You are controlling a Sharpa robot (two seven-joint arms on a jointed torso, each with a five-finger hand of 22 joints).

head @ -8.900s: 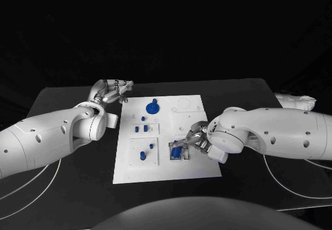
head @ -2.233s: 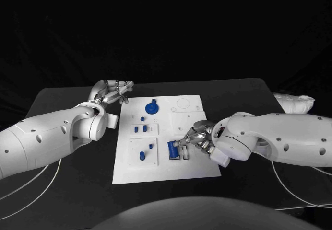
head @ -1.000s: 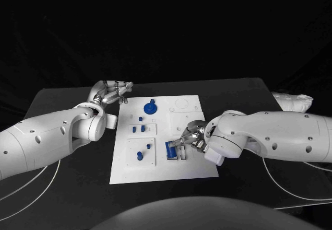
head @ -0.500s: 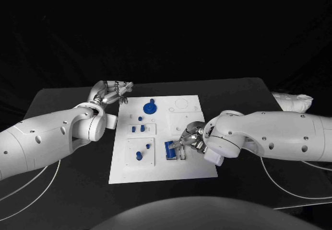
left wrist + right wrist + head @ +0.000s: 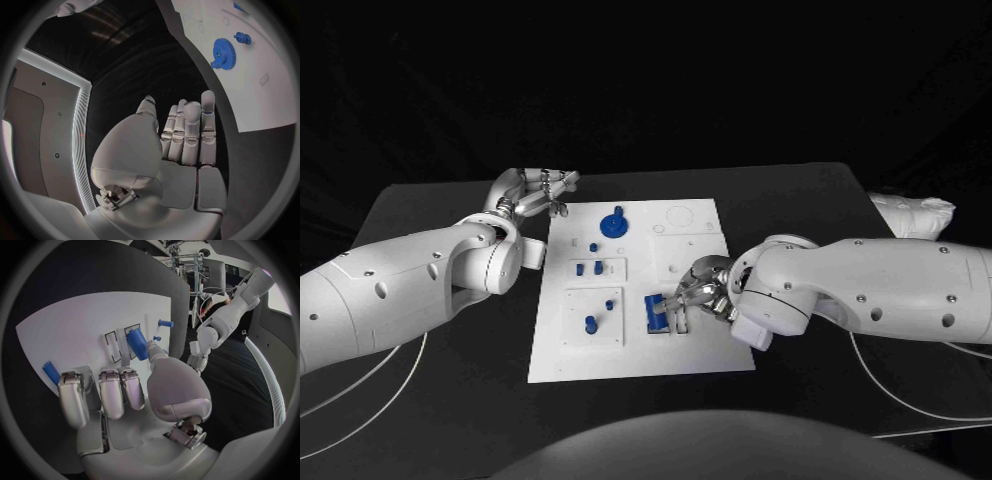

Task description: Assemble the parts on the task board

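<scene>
head view: the white board [image 5: 635, 355] lies flat in the middle of the black table [image 5: 805, 190], and the right hand [image 5: 700, 297] sits low over its near-right part, fingers bent down beside a blue block [image 5: 653, 312] that stands at a pair of slots; from here i cannot tell whether the fingers touch it. the low reach suits seating that block. the left hand [image 5: 528, 190] hovers off the board's far left corner, apart from it, probably parked out of the way. a blue gear [image 5: 615, 222] and small blue pegs [image 5: 590, 268] sit further up the board

left wrist view: the left hand [image 5: 178, 145] is part open with its fingers [image 5: 190, 127] bent and pressed side by side, holding nothing; the gear [image 5: 222, 50] lies on the board [image 5: 250, 95] beyond the fingertips

right wrist view: the right hand [image 5: 125, 395] has its fingers [image 5: 111, 390] curled down onto the board [image 5: 69, 340], and the thumb tip touches the blue block [image 5: 137, 344] at the slots, seemingly steadying or nudging it in; it looks pressed rather than pinched
</scene>
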